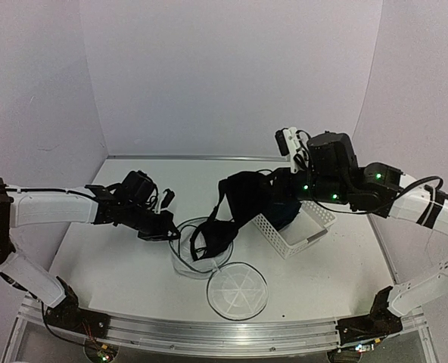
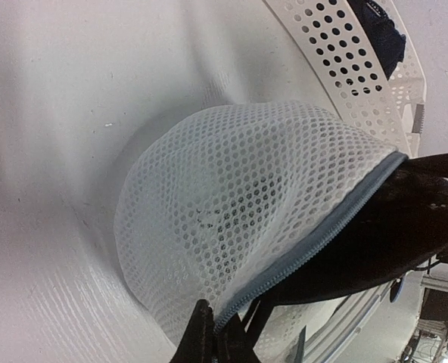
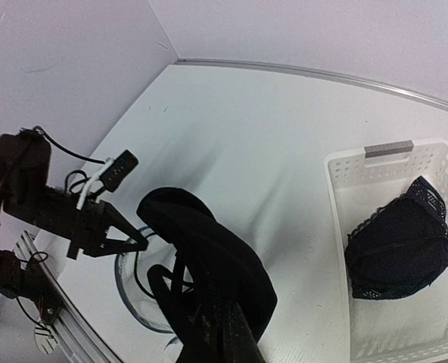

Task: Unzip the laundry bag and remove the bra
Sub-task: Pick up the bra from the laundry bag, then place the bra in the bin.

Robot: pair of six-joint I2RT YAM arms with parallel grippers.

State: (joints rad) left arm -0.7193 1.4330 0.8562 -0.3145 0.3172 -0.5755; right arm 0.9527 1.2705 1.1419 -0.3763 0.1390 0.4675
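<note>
The laundry bag (image 1: pixel 185 265) lies open at the table's middle, its round star-seamed lid panel (image 1: pixel 238 290) flat in front of it. My left gripper (image 1: pixel 167 231) is shut on the bag's zipper edge (image 2: pixel 315 234); white mesh (image 2: pixel 231 197) fills the left wrist view. My right gripper (image 1: pixel 272 192) is shut on the dark bra (image 1: pixel 235 200) and holds it up above the bag. One cup and the straps still hang into the bag's mouth (image 3: pixel 137 291). In the right wrist view the bra (image 3: pixel 209 253) drapes over my fingers (image 3: pixel 231 340).
A white perforated basket (image 1: pixel 273 233) stands right of the bag and holds another dark lacy garment (image 3: pixel 398 249). It also shows in the left wrist view (image 2: pixel 337 53). White walls close the table's back and sides. A metal rail runs along the near edge.
</note>
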